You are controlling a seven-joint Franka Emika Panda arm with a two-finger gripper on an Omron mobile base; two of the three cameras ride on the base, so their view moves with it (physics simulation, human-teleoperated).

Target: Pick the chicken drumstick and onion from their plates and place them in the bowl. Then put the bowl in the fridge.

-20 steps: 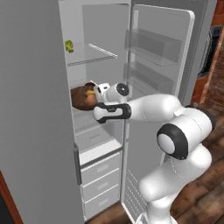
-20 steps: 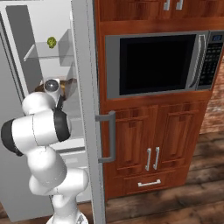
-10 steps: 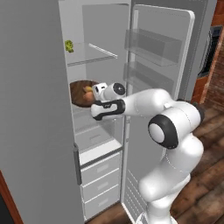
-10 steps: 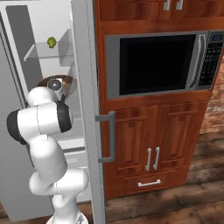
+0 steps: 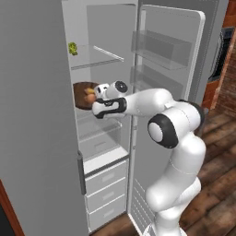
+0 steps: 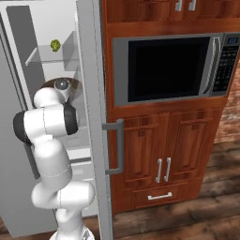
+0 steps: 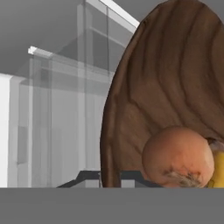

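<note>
Bowl (image 7: 175, 87) with onion (image 7: 178, 156), drumstick (image 7: 217, 173) inside fridge (image 5: 99, 138)

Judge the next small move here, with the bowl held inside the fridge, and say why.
Probably lower the bowl level onto a shelf before letting go. It sits inside the open fridge, gripped at its rim by the shut gripper, and tilted, with the onion and chicken drumstick against its lower side.
</note>
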